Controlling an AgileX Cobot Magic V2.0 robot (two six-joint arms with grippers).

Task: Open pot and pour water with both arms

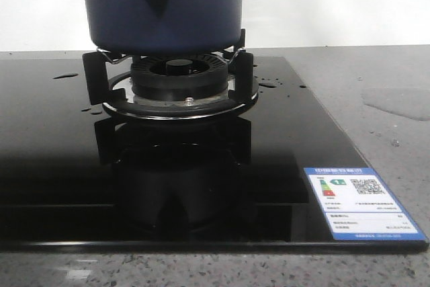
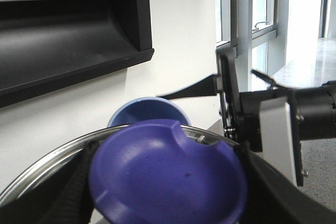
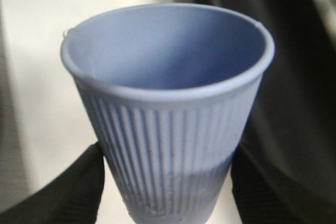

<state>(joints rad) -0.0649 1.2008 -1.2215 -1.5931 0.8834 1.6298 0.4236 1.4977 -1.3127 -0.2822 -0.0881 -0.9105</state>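
Sitting on the black burner grate (image 1: 168, 72) of the glossy black glass cooktop surface (image 1: 302, 132), the large dark navy-blue matte pot (image 1: 161, 5) fills the top of the front view, its upper edge cut off, so the rim cannot be checked there. In the left wrist view the left gripper (image 2: 168, 182) is closed on a rounded violet-blue knob (image 2: 168, 171) with a shiny steel-rimmed lid (image 2: 47, 166) behind it, held up against a white wall, which suggests the lid is already off the pot. The right gripper (image 3: 168, 187) clasps a pale blue ribbed plastic cup (image 3: 168, 114) around its lower half, upright, mouth open; its inside looks dry as far as the view reaches. That same cup appears beyond the lid in the left wrist view, next to the right arm (image 2: 273, 119). Water droplets (image 1: 269, 84) lie on the glass beside the burner. Opening seems done; whether pouring has happened cannot be told.
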